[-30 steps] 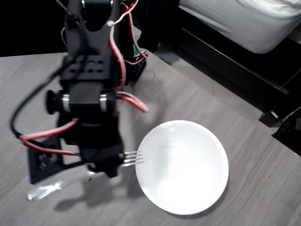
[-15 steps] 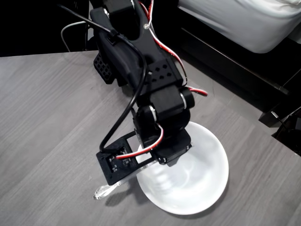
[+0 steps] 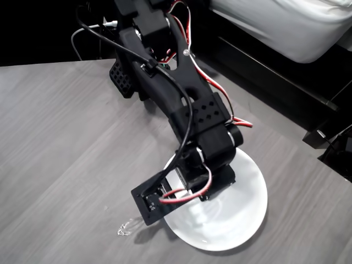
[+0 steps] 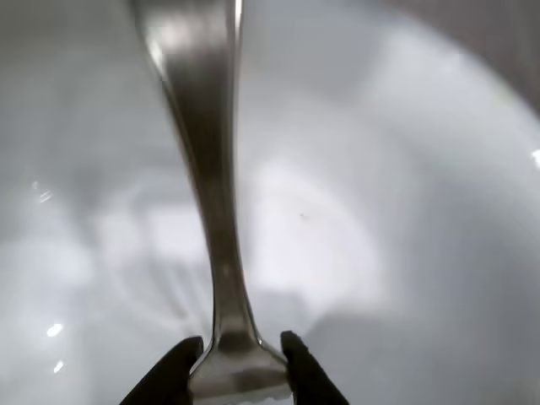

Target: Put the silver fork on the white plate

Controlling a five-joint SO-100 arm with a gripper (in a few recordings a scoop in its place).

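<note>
Between the pincer point(image 4: 240, 364) tips, silver fork point(image 4: 207, 169) over white plate point(image 4: 422, 211).

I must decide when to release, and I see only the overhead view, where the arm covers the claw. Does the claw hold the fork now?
Observer: Yes. In the wrist view the claw is shut on the silver fork, with one finger on each side.
Operator: Is the plate under the part it holds?
Observer: Yes. The white plate lies beneath the fork's stem there. I cannot tell if they touch.
</note>
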